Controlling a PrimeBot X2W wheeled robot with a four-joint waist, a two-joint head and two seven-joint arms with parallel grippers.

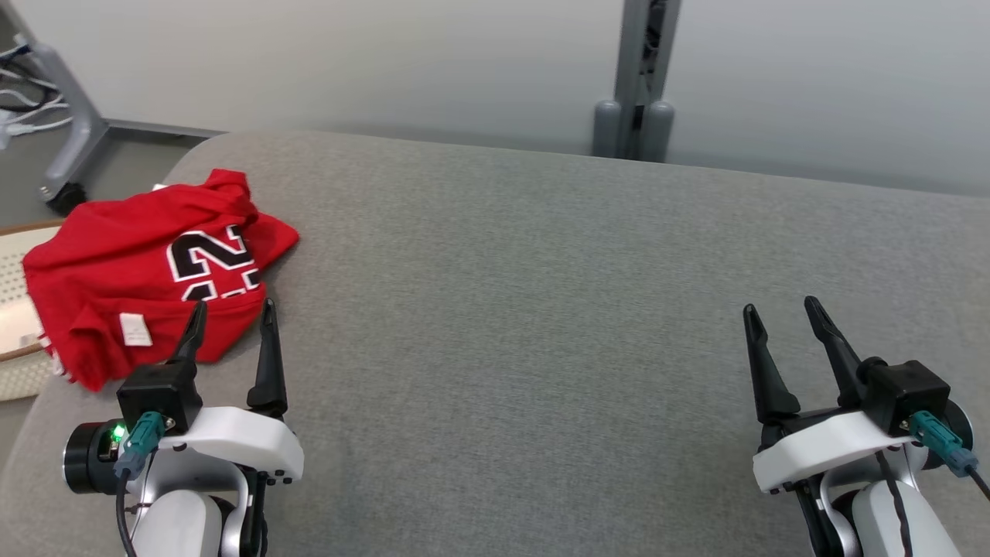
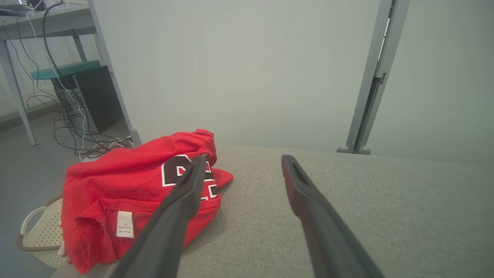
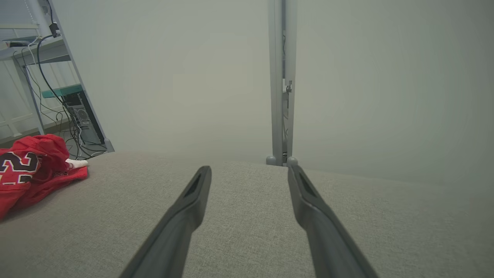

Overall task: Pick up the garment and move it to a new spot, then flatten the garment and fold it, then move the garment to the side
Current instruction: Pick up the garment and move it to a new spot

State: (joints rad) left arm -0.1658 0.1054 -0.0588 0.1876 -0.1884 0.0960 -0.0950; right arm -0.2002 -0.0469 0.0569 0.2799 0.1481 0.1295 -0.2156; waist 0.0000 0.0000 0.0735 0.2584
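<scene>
Left gripper (image 1: 234, 305) first: both dark fingers spread wide, nothing between them. In the head view the tips sit right at the near edge of the red garment (image 1: 116, 263), and I can't say whether the outer finger touches the cloth. From the left wrist view that gripper (image 2: 244, 159) points along the grey bench (image 2: 347, 216), with its left finger crossing in front of the garment (image 2: 115, 181). Right gripper (image 1: 780, 305) now: fingers also spread, empty, well above bare grey fabric and well away from the garment. Its own view shows the same gripper (image 3: 249, 168) open over the bench (image 3: 247, 231), with the garment (image 3: 23, 181) far off to the left. The garment is a crumpled heap at the bench's (image 1: 526, 309) left end, spilling over the edge. A black-and-white number (image 1: 213, 259) faces up, and a white label (image 1: 135, 329) shows near the hem. A pale perforated basket (image 1: 11, 309) sits just beside it, below the edge. Beyond the bench, a grey post (image 1: 638, 77) stands against the wall.
</scene>
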